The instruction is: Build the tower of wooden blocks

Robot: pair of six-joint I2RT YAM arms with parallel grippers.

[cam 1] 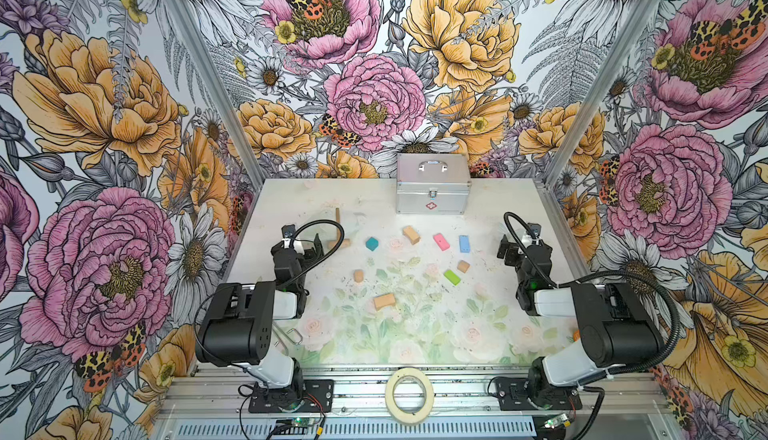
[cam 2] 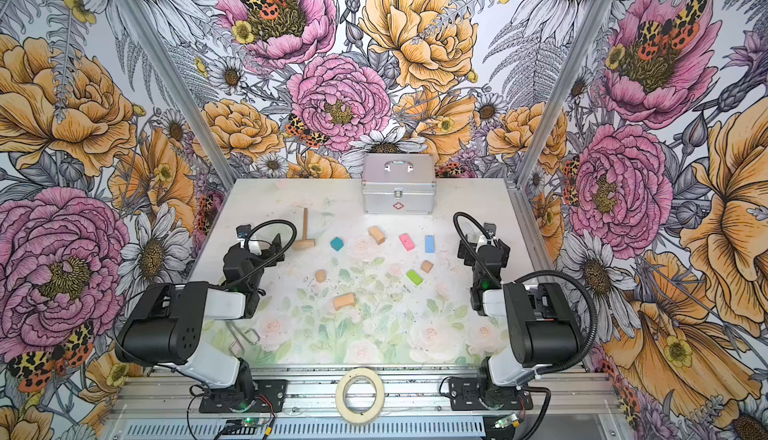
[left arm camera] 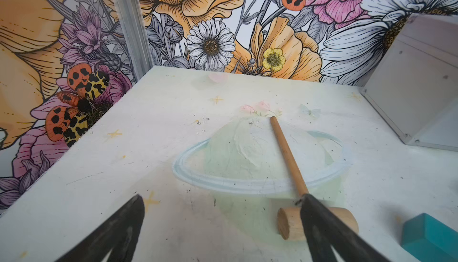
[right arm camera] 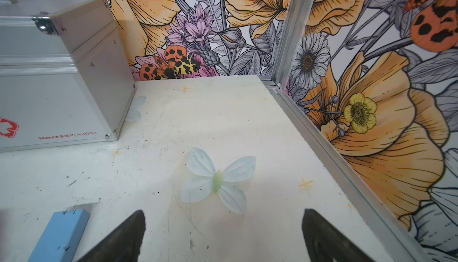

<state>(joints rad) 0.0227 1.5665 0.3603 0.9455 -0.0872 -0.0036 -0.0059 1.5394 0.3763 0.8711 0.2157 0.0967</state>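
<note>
The wood blocks lie scattered singly on the bench (cam 1: 490, 205), none resting on another. In both top views a loose row runs left to right on the near side of the silver case (cam 1: 432, 188), which stands at the far edge: a teal cube (cam 1: 372, 244), the far tan brick (cam 1: 411, 235), a pink brick (cam 1: 441, 241) and a light blue brick (cam 1: 464, 244). Nearer lie a tan cylinder (cam 1: 358, 275) on the left and a green brick (cam 1: 451, 277) just beside a small tan cube (cam 1: 463, 266) on the right. The near tan brick (cam 1: 384, 301) lies alone, nearest of all.

The left end effector (left arm camera: 221, 197) is spread wide and grips nothing. One of its fingers (left arm camera: 322, 226) crosses in front of the head of the T-shaped wooden stick (cam 2: 305, 230); whether they touch I cannot tell.

The right end effector (right arm camera: 223, 212) is likewise wide apart and empty, over bare bench, with the light blue brick just to its left. A roll of tape (cam 1: 409, 394) lies on the near rail.
</note>
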